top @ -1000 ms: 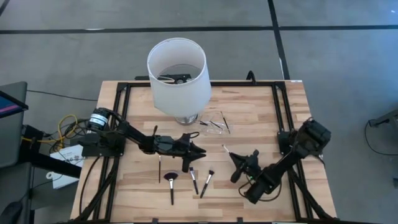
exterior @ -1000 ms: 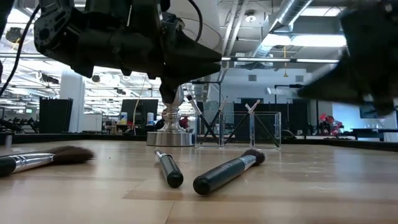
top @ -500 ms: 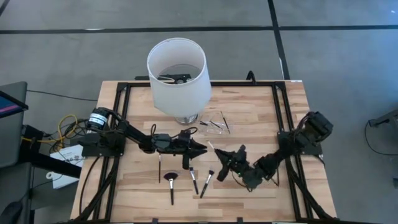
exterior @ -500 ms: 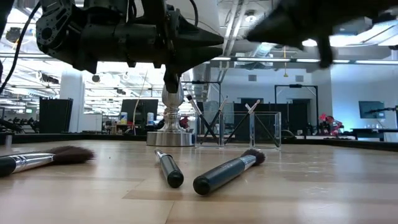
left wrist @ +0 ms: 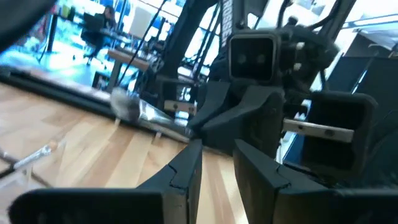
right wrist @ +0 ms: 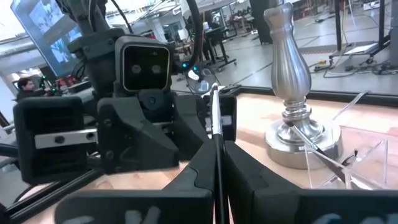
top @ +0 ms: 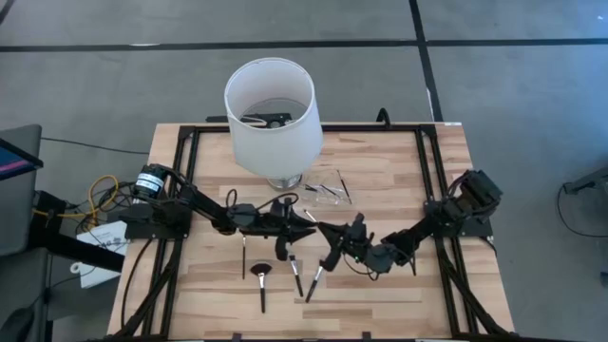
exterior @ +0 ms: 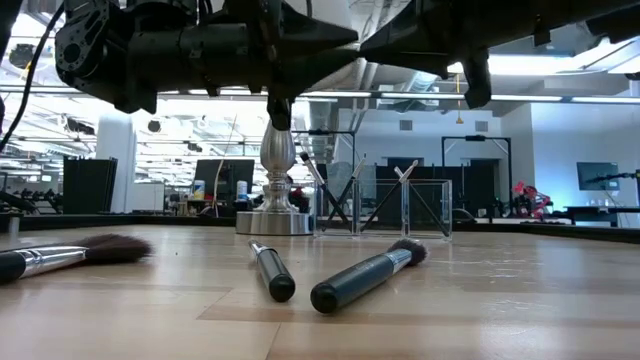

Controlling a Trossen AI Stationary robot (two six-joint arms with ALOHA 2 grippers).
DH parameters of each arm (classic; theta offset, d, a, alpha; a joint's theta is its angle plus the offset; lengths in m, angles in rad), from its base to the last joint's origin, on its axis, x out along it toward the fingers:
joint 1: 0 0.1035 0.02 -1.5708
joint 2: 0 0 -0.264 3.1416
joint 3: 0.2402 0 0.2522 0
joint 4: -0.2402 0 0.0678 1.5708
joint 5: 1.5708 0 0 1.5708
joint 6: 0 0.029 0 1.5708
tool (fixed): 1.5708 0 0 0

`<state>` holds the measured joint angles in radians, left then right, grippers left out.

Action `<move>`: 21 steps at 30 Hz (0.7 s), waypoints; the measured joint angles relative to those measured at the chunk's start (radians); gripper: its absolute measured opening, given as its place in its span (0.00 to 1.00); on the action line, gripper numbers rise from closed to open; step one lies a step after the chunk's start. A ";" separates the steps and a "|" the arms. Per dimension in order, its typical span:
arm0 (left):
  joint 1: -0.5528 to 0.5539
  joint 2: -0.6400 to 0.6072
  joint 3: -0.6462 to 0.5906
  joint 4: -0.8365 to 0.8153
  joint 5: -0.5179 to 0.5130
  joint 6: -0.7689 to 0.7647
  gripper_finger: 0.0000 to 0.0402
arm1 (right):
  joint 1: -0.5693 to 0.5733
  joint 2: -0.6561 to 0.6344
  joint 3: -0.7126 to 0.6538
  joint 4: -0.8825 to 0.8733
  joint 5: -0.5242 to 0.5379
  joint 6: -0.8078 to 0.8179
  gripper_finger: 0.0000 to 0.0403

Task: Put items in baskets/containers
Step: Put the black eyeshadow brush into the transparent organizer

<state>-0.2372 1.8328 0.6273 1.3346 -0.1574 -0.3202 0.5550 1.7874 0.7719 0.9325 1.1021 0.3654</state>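
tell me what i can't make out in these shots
- Clear tray contents: high view too small to count the brushes.
- Left gripper grip: fingers apart, nothing visibly between them; high view too small.

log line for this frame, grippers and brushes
right gripper: shut on thin black makeup brush | left gripper: facing it, holds nothing | clear plastic tray: some brushes in | four brushes loose on wooden table

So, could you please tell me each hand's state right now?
Left hand: open, holding nothing.
Right hand: closed on a makeup brush.
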 joint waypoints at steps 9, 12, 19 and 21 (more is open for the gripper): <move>0.008 -0.001 0.000 0.040 0.001 0.020 0.22 | 0.003 -0.001 0.000 0.007 -0.025 0.000 0.02; 0.008 -0.001 0.000 0.048 0.001 0.018 0.22 | -0.003 -0.001 0.000 0.017 -0.047 0.000 0.02; 0.008 -0.001 0.000 0.041 0.019 -0.007 0.22 | 0.008 -0.001 0.000 0.061 0.032 -0.083 0.02; 0.008 -0.001 -0.001 0.040 0.020 -0.009 0.22 | 0.018 -0.002 0.000 0.115 0.049 -0.134 0.02</move>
<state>-0.2291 1.8320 0.6266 1.3741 -0.1375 -0.3295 0.5731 1.7855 0.7715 1.0476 1.1515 0.2315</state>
